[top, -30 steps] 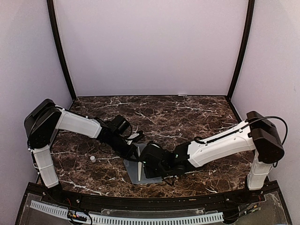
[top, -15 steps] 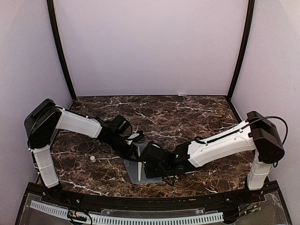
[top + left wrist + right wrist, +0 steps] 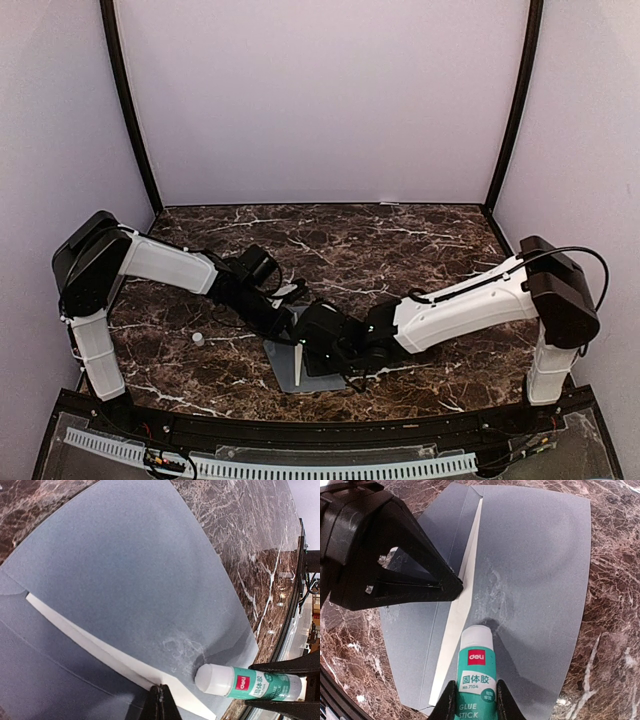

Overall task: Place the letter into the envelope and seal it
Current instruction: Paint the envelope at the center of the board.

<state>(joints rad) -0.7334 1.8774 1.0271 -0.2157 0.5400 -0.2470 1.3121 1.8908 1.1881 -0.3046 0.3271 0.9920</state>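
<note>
Right end effector farther left, above envelope

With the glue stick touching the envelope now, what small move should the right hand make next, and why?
Probably drag the glue stick along the envelope, beside the letter strip, toward the far corner. The glue smear covers only a short patch near the tip, and the shut left hand seems to pin the paper.
</note>
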